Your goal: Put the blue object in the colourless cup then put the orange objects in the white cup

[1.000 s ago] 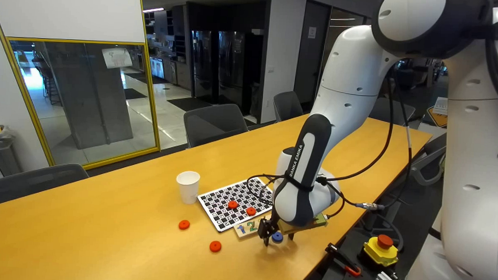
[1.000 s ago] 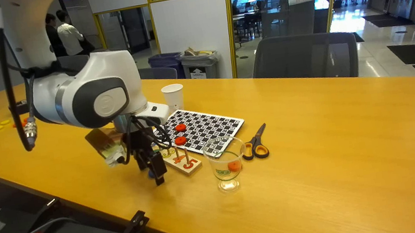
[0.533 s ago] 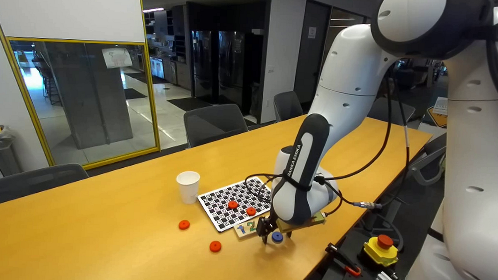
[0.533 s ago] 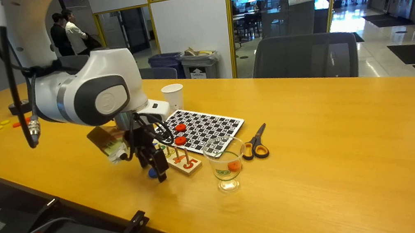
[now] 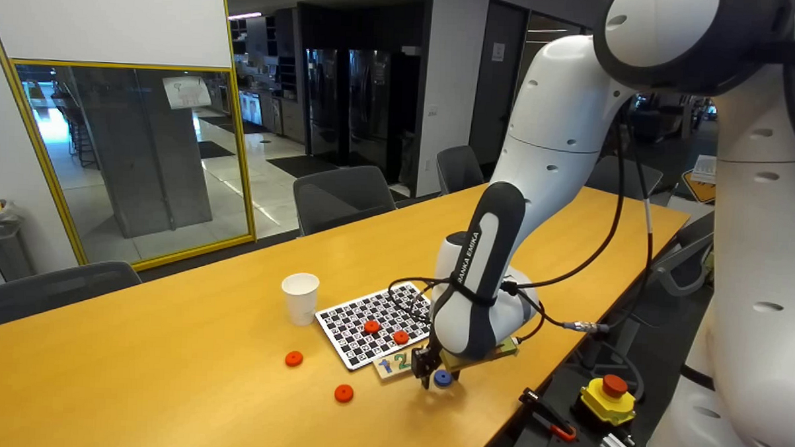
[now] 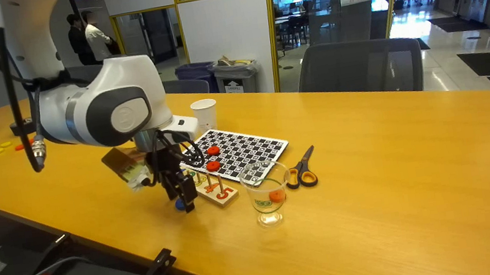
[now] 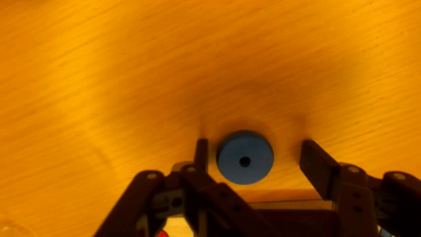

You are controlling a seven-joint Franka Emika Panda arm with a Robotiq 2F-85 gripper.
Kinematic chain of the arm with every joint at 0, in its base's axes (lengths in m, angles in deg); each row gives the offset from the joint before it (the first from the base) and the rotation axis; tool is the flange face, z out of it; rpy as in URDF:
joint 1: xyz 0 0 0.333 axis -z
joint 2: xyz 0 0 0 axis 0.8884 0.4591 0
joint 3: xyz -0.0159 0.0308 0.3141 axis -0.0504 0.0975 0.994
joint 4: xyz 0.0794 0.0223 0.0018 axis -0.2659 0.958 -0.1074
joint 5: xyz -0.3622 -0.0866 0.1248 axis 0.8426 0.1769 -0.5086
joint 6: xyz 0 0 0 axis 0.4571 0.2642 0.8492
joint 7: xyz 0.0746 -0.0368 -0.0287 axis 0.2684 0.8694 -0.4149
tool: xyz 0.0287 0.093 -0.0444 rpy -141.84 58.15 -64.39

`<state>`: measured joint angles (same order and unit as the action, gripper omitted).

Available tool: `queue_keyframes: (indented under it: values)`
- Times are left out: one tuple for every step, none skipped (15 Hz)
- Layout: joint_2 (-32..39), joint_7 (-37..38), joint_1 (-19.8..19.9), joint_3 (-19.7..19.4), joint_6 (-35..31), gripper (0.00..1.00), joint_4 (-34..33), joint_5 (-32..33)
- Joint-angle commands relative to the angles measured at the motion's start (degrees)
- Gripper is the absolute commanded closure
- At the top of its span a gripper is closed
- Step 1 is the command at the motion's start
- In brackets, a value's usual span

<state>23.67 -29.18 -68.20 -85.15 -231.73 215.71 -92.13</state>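
The claw (image 7: 255, 151) stands fairly wide in the wrist view, holding nothing, with the blue disc (image 7: 245, 157) lying on the table (image 7: 131, 65) in its gap. The space is tighter at nine o'clock than at three, so a slight shift toward nine before squeezing should keep the disc from being shoved along. The pinch is best made low, since a disc this flat could slip from a high one. Once gripped, it should clear the pegged number block (image 6: 218, 193) on the way to the clear cup (image 6: 260, 194), at about three o'clock from the claw in an exterior view.

How high the claw sits above the table is hard to judge. An orange disc (image 6: 277, 196) shows through the clear cup; whether inside or behind cannot be told. In an exterior view the arm (image 5: 552, 143) probably blocks that cup, which cannot be made out. Near seven o'clock in the wrist view, a red sliver (image 7: 161, 234) is cut off.
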Motion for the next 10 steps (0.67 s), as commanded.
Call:
queue_keyframes:
  values:
    - [-1.5,-1.1,-1.5,-1.3,2.5,0.57,-0.1,-0.8]
    - [-1.9,-1.0,-1.6,-1.5,3.5,0.66,-0.2,-0.6]
    - [-2.2,-0.9,-1.5,-1.5,4.3,0.72,-0.2,-0.5]
    - [-2.6,-0.7,-1.3,-1.5,5.2,0.81,-0.3,-0.4]
    - [-2.9,-0.7,-1.1,-1.5,6.0,0.80,-0.3,-0.2]
    - [-3.6,-0.2,-1.6,-2.6,7.1,0.80,-0.4,0.5]
    - [-4.7,-0.6,-0.9,-2.6,8.2,0.80,-0.5,0.6]
    - [-6.5,-0.9,-0.5,-3.1,9.7,0.80,-0.6,1.0]
    - [-8.8,-1.5,0.2,-3.5,11.5,0.80,-0.8,1.4]
    - [-12.7,-1.0,-0.1,-4.8,11.8,0.80,2.0,2.8]
